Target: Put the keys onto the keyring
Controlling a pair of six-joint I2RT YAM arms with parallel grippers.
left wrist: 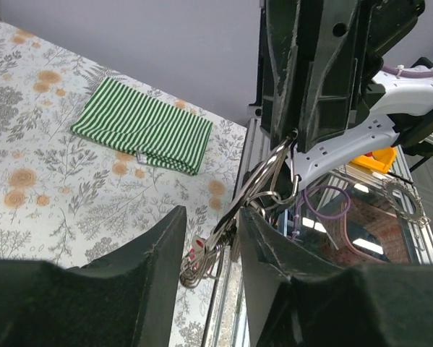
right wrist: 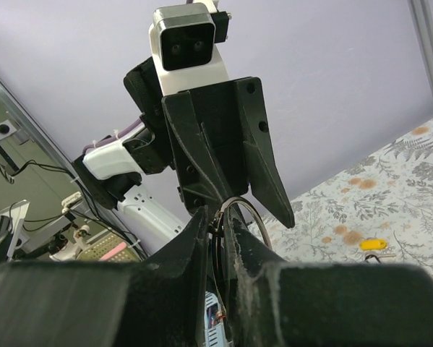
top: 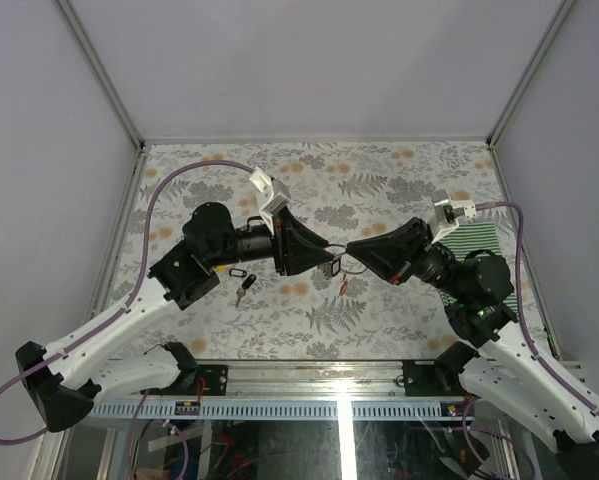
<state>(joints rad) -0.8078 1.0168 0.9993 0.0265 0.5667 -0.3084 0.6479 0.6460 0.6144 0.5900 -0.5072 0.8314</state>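
The thin silver keyring [top: 337,256] hangs in the air between my two grippers over the middle of the table. My right gripper [top: 353,252] is shut on it; in the right wrist view the ring [right wrist: 254,211] runs up out of the narrow gap between the jaws [right wrist: 216,220]. My left gripper [left wrist: 210,220] stands open around the ring's other side [left wrist: 263,177], the wire lying against one finger. A red-tagged key [top: 344,286] dangles below the ring and shows between the left fingers [left wrist: 196,253]. A black-tagged key [top: 241,292] lies on the table under the left arm.
A black clip [top: 237,273] lies beside the black-tagged key. A yellow-tagged item [right wrist: 375,244] lies on the patterned table. A folded green-striped cloth [top: 484,240] lies at the right edge, also in the left wrist view [left wrist: 144,123]. Grey walls enclose three sides.
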